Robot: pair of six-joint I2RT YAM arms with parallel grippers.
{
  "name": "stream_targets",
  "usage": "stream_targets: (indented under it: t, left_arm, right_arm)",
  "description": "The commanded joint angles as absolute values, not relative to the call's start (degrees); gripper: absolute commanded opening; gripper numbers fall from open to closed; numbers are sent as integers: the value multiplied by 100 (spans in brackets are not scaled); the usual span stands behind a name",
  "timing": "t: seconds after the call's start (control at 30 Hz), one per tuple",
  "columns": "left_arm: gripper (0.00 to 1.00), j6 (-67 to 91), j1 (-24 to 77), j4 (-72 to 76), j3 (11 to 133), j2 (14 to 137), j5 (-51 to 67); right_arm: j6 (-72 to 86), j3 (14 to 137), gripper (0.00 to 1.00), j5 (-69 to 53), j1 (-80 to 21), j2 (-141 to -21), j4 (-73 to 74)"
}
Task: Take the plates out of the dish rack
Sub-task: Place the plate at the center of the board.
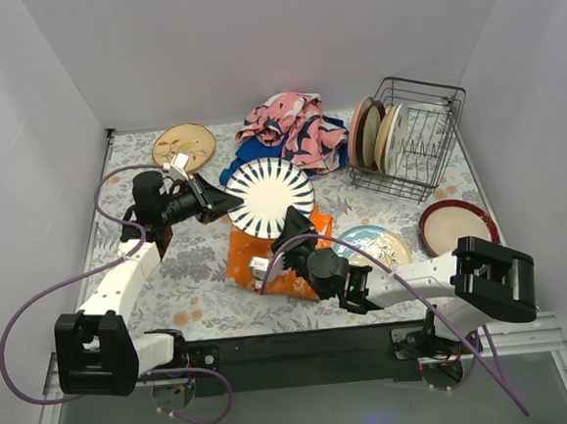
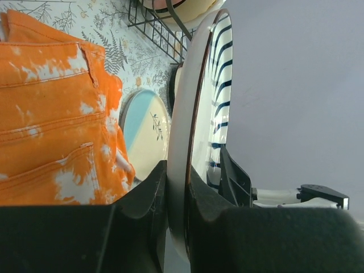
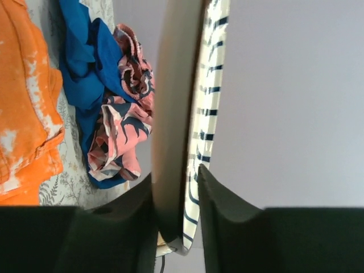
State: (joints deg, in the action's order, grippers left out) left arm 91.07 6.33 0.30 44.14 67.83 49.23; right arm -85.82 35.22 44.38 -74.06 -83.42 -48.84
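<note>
A black-and-white striped plate (image 1: 270,195) hangs tilted above the orange cloth (image 1: 258,263), held between both arms. My left gripper (image 1: 226,202) is shut on its left rim; in the left wrist view both pads press the plate (image 2: 182,142). My right gripper (image 1: 293,229) straddles the near rim, open: one finger lies against the plate's back (image 3: 170,114), while the other finger (image 3: 219,193) stands a small gap off the striped face. The dish rack (image 1: 449,125) at the back right holds several upright plates (image 1: 376,134).
A tan leafy plate (image 1: 184,146) lies at the back left. A blue-cream plate (image 1: 375,246) and a red-rimmed plate (image 1: 457,226) lie on the right. Pink and blue cloths (image 1: 292,133) are heaped behind the striped plate. White walls enclose the table.
</note>
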Motion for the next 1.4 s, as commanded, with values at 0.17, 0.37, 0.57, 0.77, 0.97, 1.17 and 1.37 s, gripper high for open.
stream_targets:
  t: [0.17,0.37,0.57,0.77,0.97,1.17,1.37]
  left_arm:
    - [0,9817,168,536,4781,7023,5230]
    - [0,10046,-930,615,4737,7057,5019]
    - [0,9634,-1713,168,4615,6733,3880]
    - [0,9878,-2425,464,4080,6529,3164]
    - [0,10248,-2689,1107,3648,7233,3042]
    - [0,9976,-2725,967,3560,7541,2304]
    - [0,10020,-2821,1913,3235,7742,1994]
  right_arm:
    - [-6858,3508,73,4158,-7418,-7928,-5179]
    - [-5241,3357,93,4034,-7646,-7322,-4336]
    - [-2476,4130,95,4281,-7708,-6304,-2561]
    - [-801,4114,94,3614,-7699,-5415,-1169]
    - [-273,3665,92,3673,-7708,-4633,-1169]
    - [-141,3490,92,3990,-7699,-4307,-1169]
    - [-88,3428,91,3955,-7699,-4131,-1178]
